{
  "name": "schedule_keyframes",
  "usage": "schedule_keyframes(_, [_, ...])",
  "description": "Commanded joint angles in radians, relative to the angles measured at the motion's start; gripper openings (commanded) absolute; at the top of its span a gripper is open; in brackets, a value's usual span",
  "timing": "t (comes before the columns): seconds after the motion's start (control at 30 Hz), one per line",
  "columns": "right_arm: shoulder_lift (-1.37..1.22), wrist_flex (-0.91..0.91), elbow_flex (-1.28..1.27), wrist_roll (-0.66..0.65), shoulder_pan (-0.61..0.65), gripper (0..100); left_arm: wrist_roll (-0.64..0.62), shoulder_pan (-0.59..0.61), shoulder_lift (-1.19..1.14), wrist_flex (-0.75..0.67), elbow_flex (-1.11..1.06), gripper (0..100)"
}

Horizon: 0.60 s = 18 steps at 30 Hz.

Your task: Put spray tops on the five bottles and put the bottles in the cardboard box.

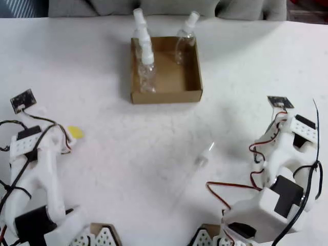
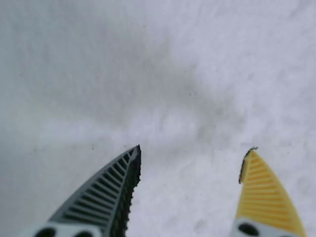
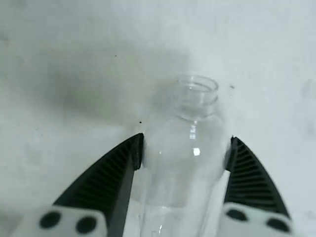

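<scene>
The cardboard box (image 1: 192,95) stands at the far middle of the table with several clear bottles (image 1: 147,72) upright in it, each with a white spray top. My right gripper (image 3: 186,141) is shut on a clear bottle (image 3: 190,143) that has no top; its open neck points away from the black fingers (image 3: 116,173). A small white spray top (image 1: 204,156) lies on the table left of the right arm. My left gripper (image 2: 195,148) is open over bare table, one finger black and the other yellow (image 1: 75,132).
The white table (image 1: 102,61) runs wide on both sides of the box. Both arms' bases and loose cables (image 1: 230,187) crowd the near edge. Grey cushions (image 1: 169,6) line the far side.
</scene>
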State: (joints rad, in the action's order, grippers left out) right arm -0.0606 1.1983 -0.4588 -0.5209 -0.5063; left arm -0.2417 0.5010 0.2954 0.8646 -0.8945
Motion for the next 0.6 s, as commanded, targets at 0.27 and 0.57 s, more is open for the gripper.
schedule_keyframes(0.27, [0.008, 0.102, 0.132, 0.069, 0.013, 27.0, 0.011, -0.013, 0.047, -0.023, 0.009, 32])
schedule_keyframes(0.57, [0.002, 0.087, 0.126, 0.074, 0.015, 26.9, 0.011, -0.013, 0.047, -0.023, 0.009, 32])
